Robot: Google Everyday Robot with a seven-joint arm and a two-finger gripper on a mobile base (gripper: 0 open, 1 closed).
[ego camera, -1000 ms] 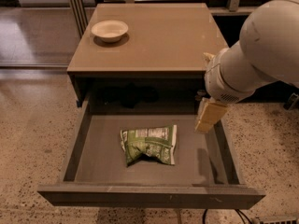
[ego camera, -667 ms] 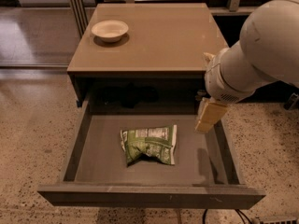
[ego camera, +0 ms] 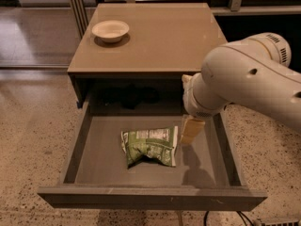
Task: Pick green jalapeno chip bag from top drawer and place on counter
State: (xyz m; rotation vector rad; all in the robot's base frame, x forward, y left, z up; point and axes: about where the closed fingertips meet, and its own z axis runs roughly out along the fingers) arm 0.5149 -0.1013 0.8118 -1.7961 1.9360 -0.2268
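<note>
**Gripper Position: Inside Drawer, Right of Bag**

1. Gripper. The gripper points down into the drawer, in the right half of the drawer's interior. Only a tan, flat-sided part of it shows below the wrist. It is spread fully open. It holds nothing. It sits just beside the bag's right edge, and contact cannot be confirmed. Its shadow falls on the drawer bottom, toward the drawer's front right.

2. Arm. The white arm enters from beyond the drawer's right wall and crosses above that wall. Its rounded wrist housing hangs over the drawer's rear right area.

3. Bag. The green bag lies flat on the drawer bottom, near the drawer's centre. It is crumpled, with the white label panel facing up and white edges at both ends. It is clear of all four drawer walls.

4. Drawer. The drawer is pulled fully out, with its front panel nearest the camera.

5. Counter. The tan counter lies above and behind the drawer. A white bowl stands upright on it, over the drawer's rear left side.

6. Floor. Speckled floor surrounds the drawer on the left and right.
</note>
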